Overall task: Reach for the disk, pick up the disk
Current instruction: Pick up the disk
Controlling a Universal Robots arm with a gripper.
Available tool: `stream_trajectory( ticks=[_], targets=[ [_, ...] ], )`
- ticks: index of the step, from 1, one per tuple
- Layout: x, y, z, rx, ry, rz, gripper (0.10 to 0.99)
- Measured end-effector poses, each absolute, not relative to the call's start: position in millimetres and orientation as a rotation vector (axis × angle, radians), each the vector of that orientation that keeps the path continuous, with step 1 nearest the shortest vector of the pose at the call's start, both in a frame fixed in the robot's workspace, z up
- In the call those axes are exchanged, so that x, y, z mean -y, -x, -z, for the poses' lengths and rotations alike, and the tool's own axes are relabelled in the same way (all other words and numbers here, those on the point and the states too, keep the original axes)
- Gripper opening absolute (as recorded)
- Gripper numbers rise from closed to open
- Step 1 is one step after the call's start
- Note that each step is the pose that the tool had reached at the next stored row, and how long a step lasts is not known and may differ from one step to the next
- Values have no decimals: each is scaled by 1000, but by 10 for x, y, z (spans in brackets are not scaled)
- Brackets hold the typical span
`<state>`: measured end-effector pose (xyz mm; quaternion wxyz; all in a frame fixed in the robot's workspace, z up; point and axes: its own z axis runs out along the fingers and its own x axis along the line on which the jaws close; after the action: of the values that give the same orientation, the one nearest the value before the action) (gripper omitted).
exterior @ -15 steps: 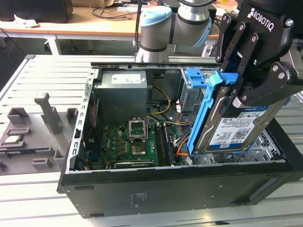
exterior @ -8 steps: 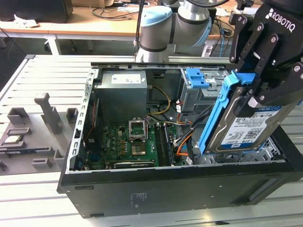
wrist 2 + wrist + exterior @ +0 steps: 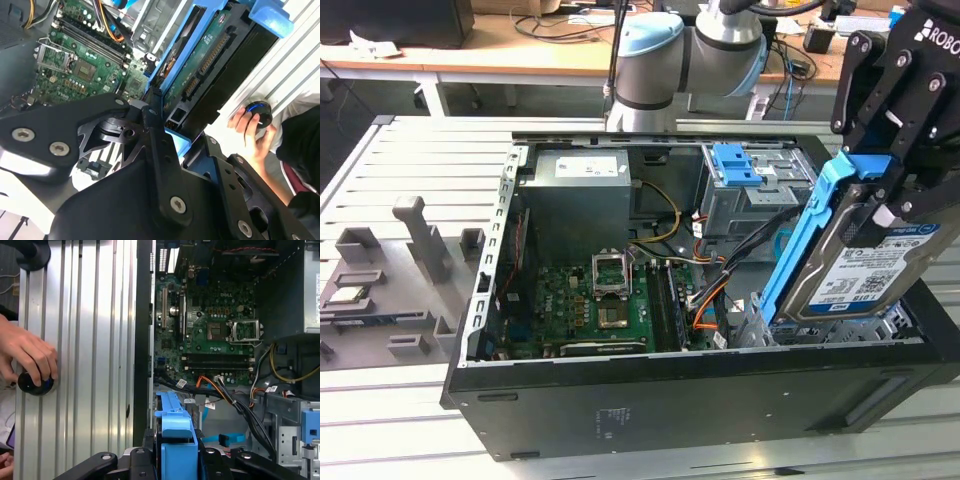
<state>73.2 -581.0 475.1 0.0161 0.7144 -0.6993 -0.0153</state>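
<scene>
Exterior view is showing the gripper (image 3: 880, 205) clamping its jaws on the disk (image 3: 865, 270), tilting half-raised over the case's (image 3: 650, 395) right end; pickup looks underway, calling for clean clearance.

Your gripper (image 3: 888, 205) high at exterior view's right, black fingers (image 3: 870, 110) clamped on disk (image 3: 865, 270), holding it tilted. Arm (image 3: 665, 55) elbow bent behind. A person's hand (image 3: 27, 357) rests on round knob (image 3: 34, 384).

Barcode label (image 3: 885, 270) on disk (image 3: 848, 248), print illegible
</scene>
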Motion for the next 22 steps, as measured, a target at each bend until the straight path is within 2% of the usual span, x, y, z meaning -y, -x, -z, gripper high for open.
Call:
stream_trajectory(
  ticks=[10, 22],
  targets=[
    [5785, -898, -4674, 2175, -2222, 48, 369],
    [5453, -922, -4597, 2175, -2222, 48, 369]
  ],
)
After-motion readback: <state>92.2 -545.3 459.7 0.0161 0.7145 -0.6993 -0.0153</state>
